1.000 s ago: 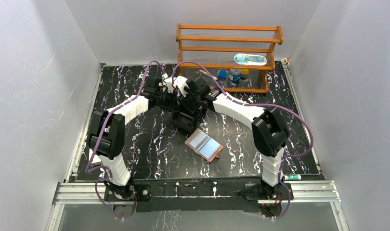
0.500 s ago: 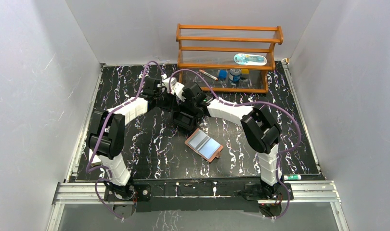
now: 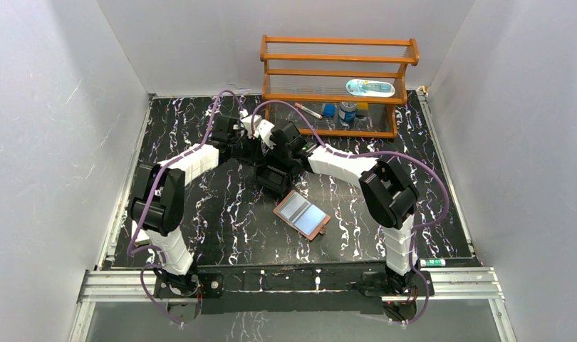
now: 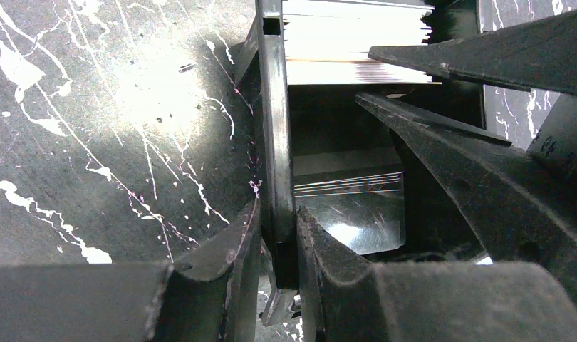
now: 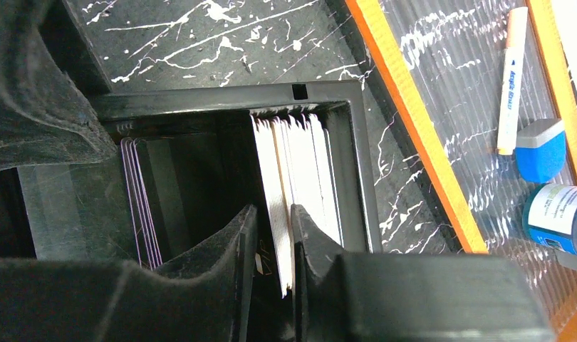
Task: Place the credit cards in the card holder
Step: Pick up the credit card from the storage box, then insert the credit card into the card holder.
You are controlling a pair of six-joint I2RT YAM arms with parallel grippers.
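Right gripper (image 5: 273, 214) reaches down into the black tray (image 5: 221, 92). Its jaws stand narrow on either side of the end few white credit cards (image 5: 307, 171), on the side facing the tray's middle. Cannot tell whether the pads pinch yet or only bracket them. Judged aim: lift a few off the stack, not the lot.

Left gripper (image 4: 277, 214) is clamped on the tray's side wall, likely to stop the tray sliding or tipping as cards come out. The cards stand on edge, so thin edges face up for a pinch from above.

Card holder (image 3: 302, 214) lies open and flat on the table (image 3: 221, 214), just near-right of the tray, untouched, pockets up to receive.

Count:
- One tray.
- One holder, with two pale blue faces showing in it.
- Two card groups in the tray:
  - a white stack at the far-right end, towards the wooden rack (image 3: 339, 78), too many to count;
  - about three purple-edged cards (image 5: 139, 199), apart from the stack.
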